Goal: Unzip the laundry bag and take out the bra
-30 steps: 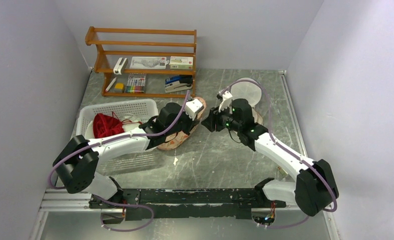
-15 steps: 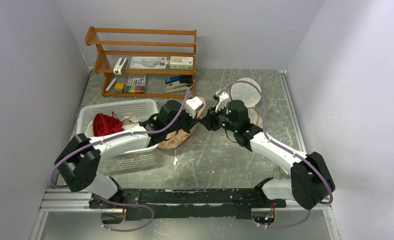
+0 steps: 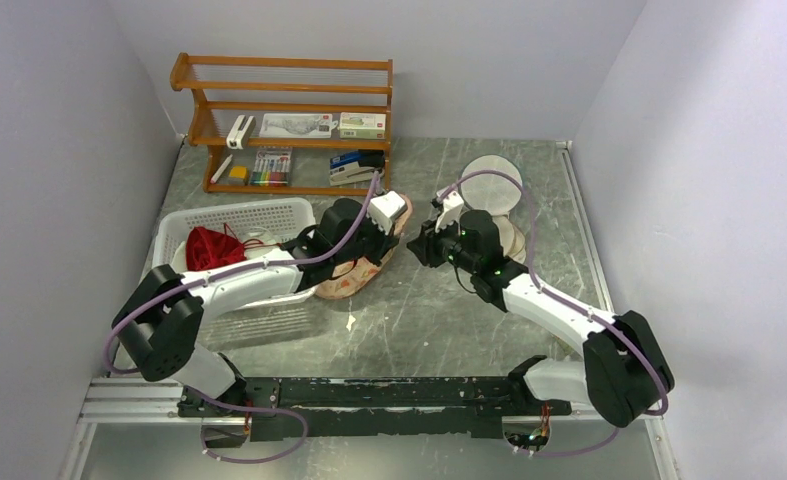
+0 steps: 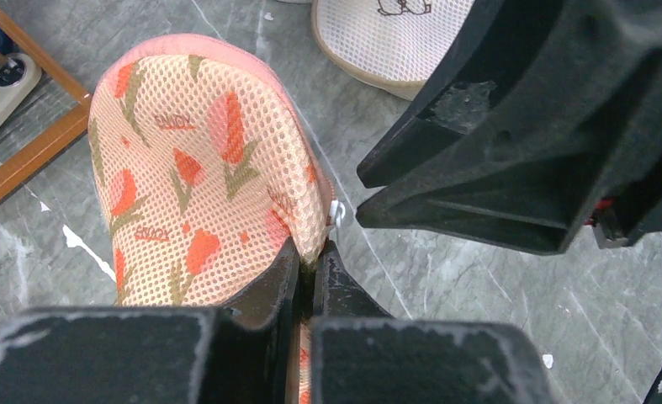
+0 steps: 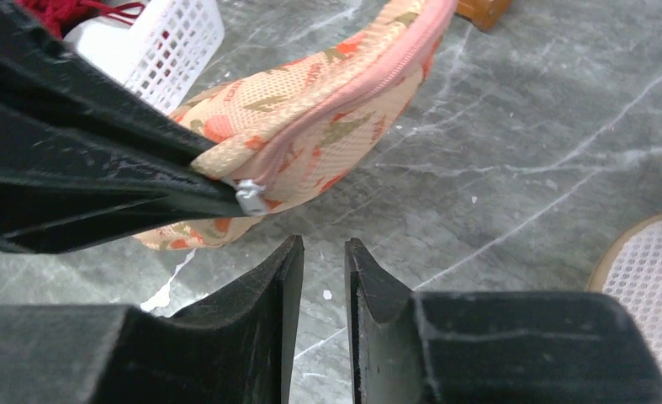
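The peach-pink laundry bag (image 3: 351, 280) with orange-red motifs lies between the arms. It also shows in the left wrist view (image 4: 193, 168) and in the right wrist view (image 5: 310, 126). Its pink zipper looks closed. My left gripper (image 4: 313, 257) is shut on the bag's edge, just beside the small metal zipper pull (image 5: 250, 195), and holds that end raised; it also shows from above (image 3: 387, 240). My right gripper (image 5: 323, 252) is empty, its jaws a narrow gap apart, just short of the pull; it also shows from above (image 3: 415, 246). The bra is hidden.
A white basket (image 3: 269, 213) with a dark red garment (image 3: 209, 248) stands left of the bag. A wooden shelf (image 3: 284, 120) stands at the back. Cream round mesh pouches (image 3: 491, 185) lie behind the right gripper and also show in the right wrist view (image 5: 647, 278).
The right arm's wrist shifted slightly left, then back. Its gripper stays next to the bag's end. The left gripper keeps its hold on the bag.
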`<state>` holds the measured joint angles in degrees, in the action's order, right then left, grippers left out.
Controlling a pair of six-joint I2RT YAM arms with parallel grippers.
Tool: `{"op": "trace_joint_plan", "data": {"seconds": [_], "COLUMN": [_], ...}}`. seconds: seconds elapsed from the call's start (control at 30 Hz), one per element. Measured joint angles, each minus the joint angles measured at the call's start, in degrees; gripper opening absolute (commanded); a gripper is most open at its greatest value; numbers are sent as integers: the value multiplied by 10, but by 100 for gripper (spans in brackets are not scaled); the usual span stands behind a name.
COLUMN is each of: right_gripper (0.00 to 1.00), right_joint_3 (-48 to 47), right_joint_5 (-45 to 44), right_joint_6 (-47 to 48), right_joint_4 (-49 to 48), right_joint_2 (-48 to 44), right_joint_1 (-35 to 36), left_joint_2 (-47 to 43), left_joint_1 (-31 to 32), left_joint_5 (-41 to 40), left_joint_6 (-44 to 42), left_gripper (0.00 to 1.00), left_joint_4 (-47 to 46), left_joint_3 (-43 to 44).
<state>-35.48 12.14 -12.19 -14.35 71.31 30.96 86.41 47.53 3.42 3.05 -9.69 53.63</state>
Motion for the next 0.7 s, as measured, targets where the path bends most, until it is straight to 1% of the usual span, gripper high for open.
{"op": "trace_joint_plan", "data": {"seconds": [0.07,0.17,0.3,0.43,0.5,0.6,0.7], "right_gripper": [33,38,38,38,38,38,37], "right_joint_3": [0,0,1,32,45,46,46], "right_joint_5": [14,29,37,21,11,-11,-58], "right_joint_6": [16,46,87,139,167,208,238], "right_joint_4": [0,0,-10,-73,-89,-103,-121], "right_joint_2": [-7,-18,-16,-15,-14,-7,-1], "right_joint_1": [0,0,2,24,41,67,94], "left_joint_2": [2,2,3,5,6,8,12], "left_joint_1": [-2,-5,-9,-13,-15,-16,-18], "left_joint_5": [2,7,14,22,25,29,34], "left_joint_6": [3,5,10,15,17,19,20], "left_gripper": [7,7,7,7,7,7,7], "left_joint_4": [1,2,2,2,2,4,6], "left_joint_3": [2,3,3,3,3,7,12]}}
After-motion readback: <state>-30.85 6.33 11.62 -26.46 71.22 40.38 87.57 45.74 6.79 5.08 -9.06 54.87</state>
